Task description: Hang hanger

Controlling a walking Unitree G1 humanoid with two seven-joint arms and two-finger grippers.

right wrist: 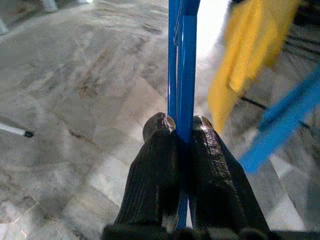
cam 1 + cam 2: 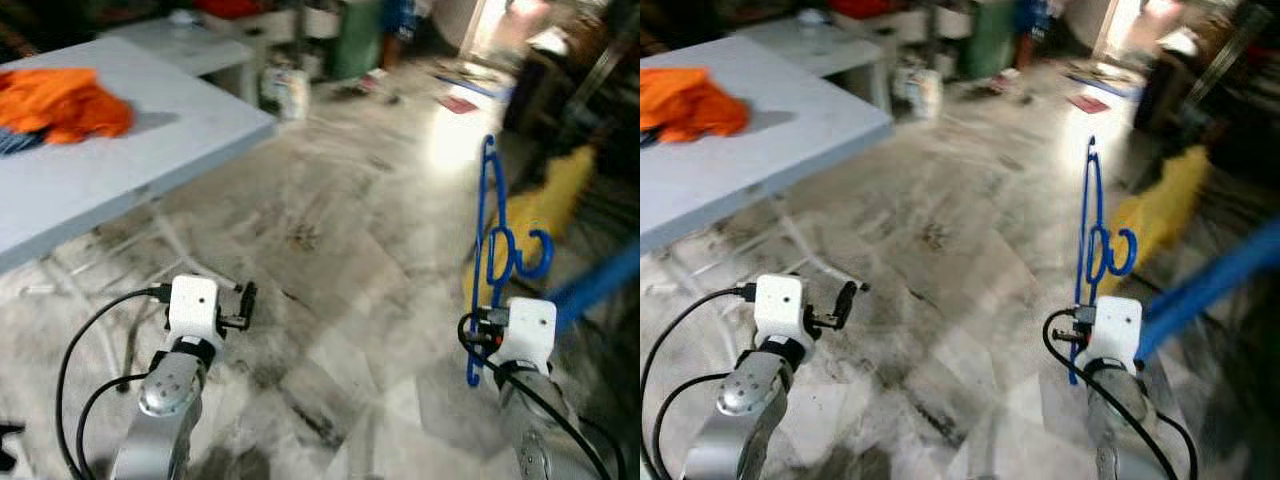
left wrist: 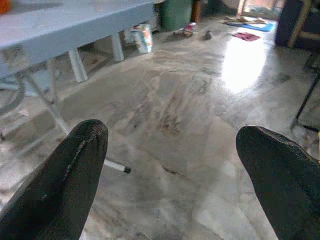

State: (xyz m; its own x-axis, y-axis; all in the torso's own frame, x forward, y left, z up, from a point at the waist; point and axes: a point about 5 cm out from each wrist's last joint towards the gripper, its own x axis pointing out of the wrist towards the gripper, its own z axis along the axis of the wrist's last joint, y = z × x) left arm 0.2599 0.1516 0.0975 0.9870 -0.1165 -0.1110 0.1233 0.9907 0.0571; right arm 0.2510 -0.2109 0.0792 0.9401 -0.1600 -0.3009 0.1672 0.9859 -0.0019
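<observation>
Blue hanger (image 2: 492, 232) upright, clamped in right end effector (image 1: 182, 131)

I see the hanger (image 2: 492, 250) as a thin, bright blue wire or plastic frame, standing nearly upright on my right side, edge-on to the head camera so it reads as a narrow tall loop with its top well above the wrist. A curled hook bends out to the right about halfway up. Its lower end dips below the wrist housing. I have it pinched in the right gripper (image 1: 183, 131); in the wrist view both black fingers (image 1: 155, 165) press flat against the blue bars, which run straight up between them. It hangs in the air above the marbled floor, touching nothing else that I can make out.
</observation>
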